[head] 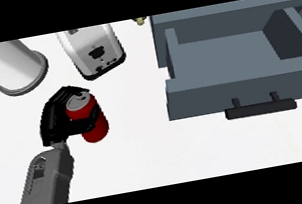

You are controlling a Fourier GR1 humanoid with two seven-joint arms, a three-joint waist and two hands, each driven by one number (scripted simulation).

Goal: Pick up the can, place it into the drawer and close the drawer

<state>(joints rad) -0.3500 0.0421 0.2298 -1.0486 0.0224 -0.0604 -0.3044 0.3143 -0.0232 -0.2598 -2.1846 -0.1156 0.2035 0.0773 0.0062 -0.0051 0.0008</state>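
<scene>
- The red can [91, 118] stands on the white surface [162, 147], well to the left of the grey drawer [241, 65] and apart from it.
- The left hand [56, 121] is at the can's left side, its black fingers [83, 128] curled round the can's body so that they cross its red wall below the grey top.
- The can's top end points away from the drawer's handle [260, 107] level, toward the upper part of the view; its lower end shows past the fingers.
- The drawer is pulled open, its inside bare grey, its dark handle facing the lower edge.
- Left of the drawer and beyond the can stand a silver toaster-like appliance [94, 50] and a pale cylinder [11, 65].
- The right hand does not show.
</scene>
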